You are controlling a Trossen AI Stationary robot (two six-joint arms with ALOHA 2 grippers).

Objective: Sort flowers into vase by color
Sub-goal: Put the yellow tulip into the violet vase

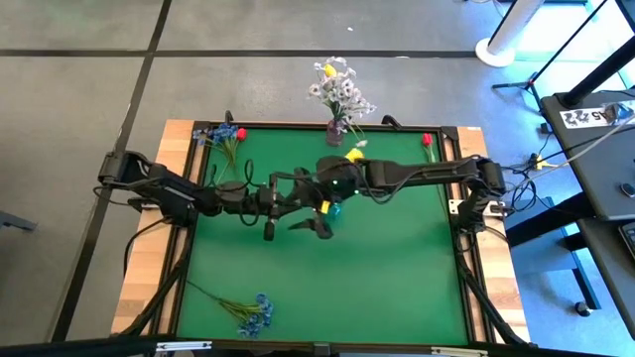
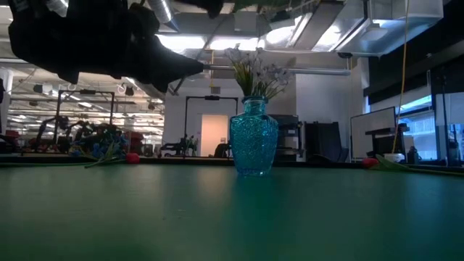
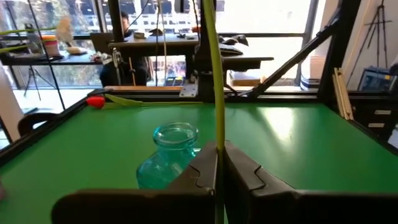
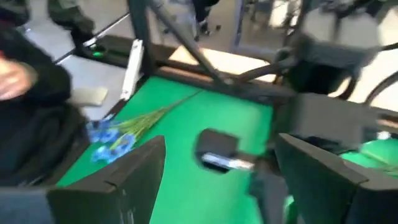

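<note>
My left gripper (image 3: 219, 180) hangs above mid-table, just to the left of the blue glass vase (image 3: 169, 157), and is shut on a thin green stem (image 3: 216, 74). The stem's bloom is cut off in the left wrist view. In the high view a yellow bud (image 1: 354, 156) shows by the right arm, and the vase (image 1: 335, 210) stands upright under both arms. My right gripper (image 4: 221, 186) is open, holds nothing, and hovers over the same spot. A second vase (image 1: 337, 127) at the far edge holds white sprays (image 1: 342, 91). My left gripper pinches the green stem at its lower part (image 3: 219, 138) between its two shut fingers (image 3: 199, 174). The stem stands upright out of the fingers, lifted clear of the table, and runs past the picture's top edge. It lies across the fingers.
Blue flowers and a red bud (image 1: 241, 134) lie in the far left corner. Another red bud (image 1: 428, 140) lies at the far right, and blue flowers (image 1: 253, 312) lie near the near edge. A raised black rim (image 1: 189, 238) frames the green mat. People show in the room beyond.
</note>
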